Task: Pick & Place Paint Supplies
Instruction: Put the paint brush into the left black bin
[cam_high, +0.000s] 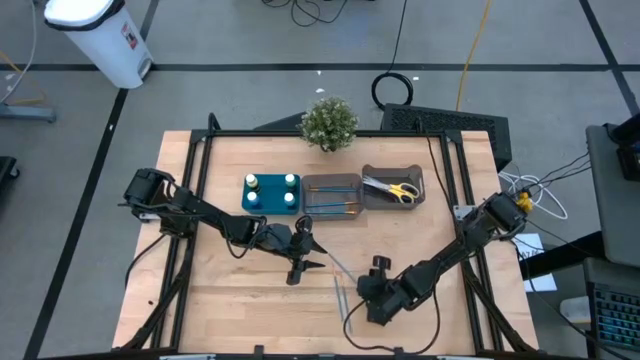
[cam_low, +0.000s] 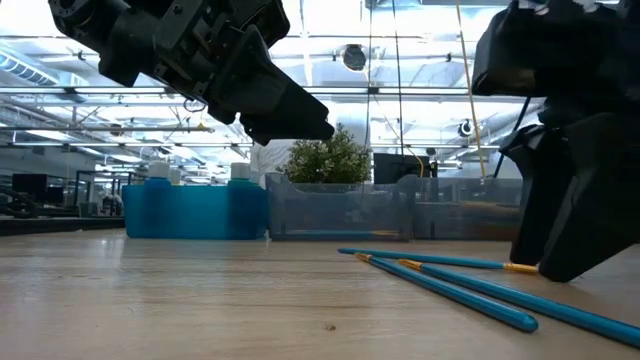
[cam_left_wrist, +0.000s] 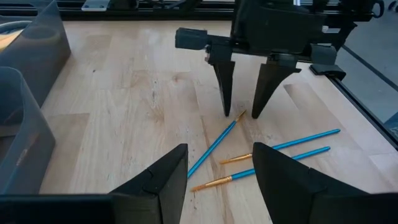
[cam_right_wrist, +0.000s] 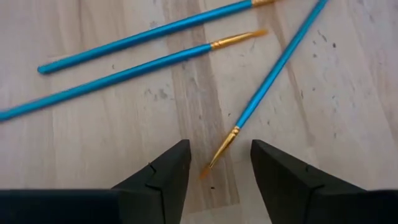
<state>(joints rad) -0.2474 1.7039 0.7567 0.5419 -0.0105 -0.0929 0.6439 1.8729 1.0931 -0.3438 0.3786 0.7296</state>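
Blue brushes (cam_right_wrist: 149, 53) loose on table (cam_right_wrist: 348, 124)

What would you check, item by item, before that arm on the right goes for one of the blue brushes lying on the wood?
1. Right gripper open: ok, its fingers stand apart.
2. Aim: ok, the bristle tip of one blue paintbrush lies between those fingers.
3. Other two paintbrushes apart from the target: ok, they lie beside it and do not cross it in the right wrist view.
4. Left gripper out of the way: not ok, it hangs open close by, facing the same brushes.
5. Landing place: cannot tell; the middle grey bin already holds thin sticks, its free room unclear.
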